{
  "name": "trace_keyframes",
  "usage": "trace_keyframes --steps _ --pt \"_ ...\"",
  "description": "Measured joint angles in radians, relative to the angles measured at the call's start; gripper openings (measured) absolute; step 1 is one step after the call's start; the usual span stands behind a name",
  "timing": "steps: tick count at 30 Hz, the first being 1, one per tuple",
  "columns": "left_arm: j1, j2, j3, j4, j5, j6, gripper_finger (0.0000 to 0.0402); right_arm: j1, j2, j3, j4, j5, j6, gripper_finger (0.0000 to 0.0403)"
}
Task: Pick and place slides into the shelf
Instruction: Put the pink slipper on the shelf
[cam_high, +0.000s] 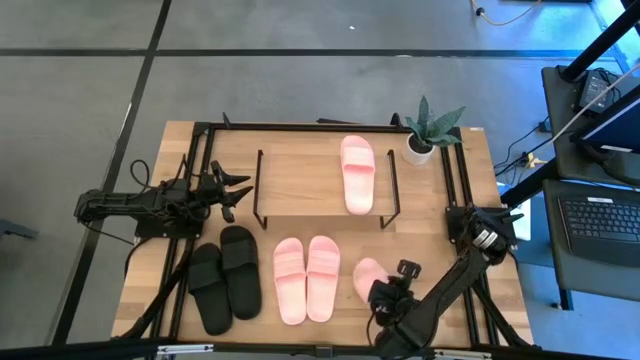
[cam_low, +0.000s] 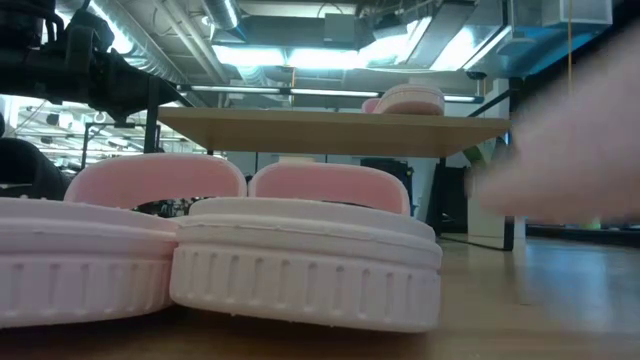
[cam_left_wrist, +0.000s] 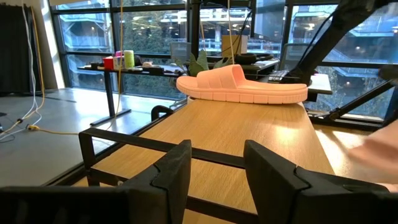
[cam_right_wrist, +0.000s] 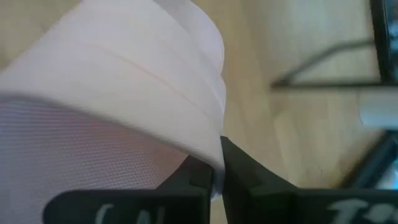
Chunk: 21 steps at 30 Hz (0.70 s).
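Observation:
The shelf (cam_high: 320, 195) stands at mid-table, with one light pink slide (cam_high: 357, 172) resting sole down on its top board; that slide also shows in the left wrist view (cam_left_wrist: 242, 87). A pink pair (cam_high: 307, 277) and a black pair (cam_high: 225, 275) lie on the table near the front edge. My right gripper (cam_high: 385, 295) is shut on another pink slide (cam_high: 368, 276) right of the pink pair. My left gripper (cam_high: 235, 192) is open and empty at the shelf's left end. My right gripper pinches the pink slide at its side edge (cam_right_wrist: 211, 146), where the wide strap meets the sole, between its two fingers (cam_right_wrist: 249, 171). The slide's body hides most of the contact. In the low view the slide (cam_low: 570, 140) is a blur above the tabletop.
A small potted plant (cam_high: 425, 135) stands at the shelf's far right corner. Black frame rails (cam_high: 190, 200) run along the table's left and right sides. Bare tabletop lies under the shelf and right of the held slide.

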Motion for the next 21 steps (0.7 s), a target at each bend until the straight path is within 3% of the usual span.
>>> trace_keyframes --steps 7,13,21 --pt "0.000 0.000 0.000 0.000 0.000 0.000 0.0141 -0.045 -0.126 0.148 -0.003 0.362 -0.126 0.0016" --pt "0.000 0.000 0.000 0.000 0.000 0.000 0.0141 -0.182 -0.176 0.237 -0.005 0.560 -0.315 0.0016" --pt "0.000 0.000 0.000 0.000 0.000 -0.001 0.0141 -0.501 -0.176 0.307 0.015 0.576 -0.396 0.0016"
